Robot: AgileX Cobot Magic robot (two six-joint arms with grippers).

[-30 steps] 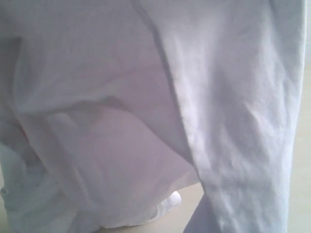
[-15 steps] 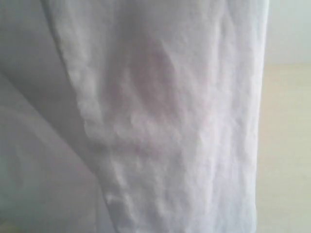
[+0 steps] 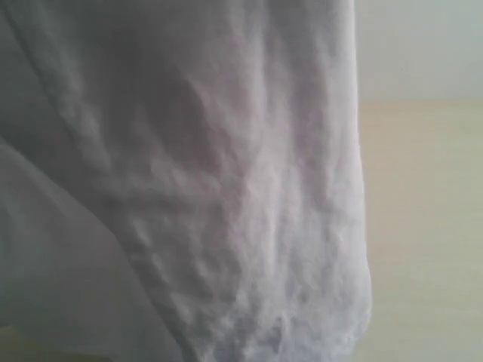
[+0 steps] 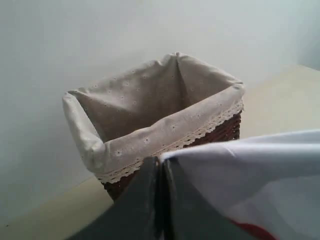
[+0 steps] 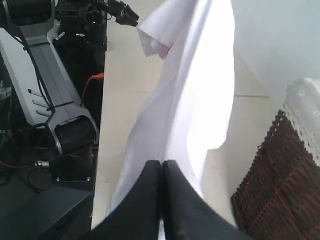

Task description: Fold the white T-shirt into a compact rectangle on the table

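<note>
white fabric, soft and creased, fills most of the exterior view: the white t-shirt point(image 3: 226, 188) hangs in the air above the table point(image 3: 423, 226), stretched between both arms. the left gripper point(image 4: 161, 165) and right gripper point(image 5: 162, 167) are each clamped on its edge. a red patch point(image 4: 255, 231) shows near the left one. the table is pale cream, the wall point(image 3: 415, 45) plain and light, and a cloth-lined wicker basket point(image 4: 150, 120) stands by the wall.

Your exterior view sits very near the white T-shirt point(image 3: 226, 188). Both wrist views look beyond their jaws, sharing it and the basket point(image 4: 150, 145).
</note>
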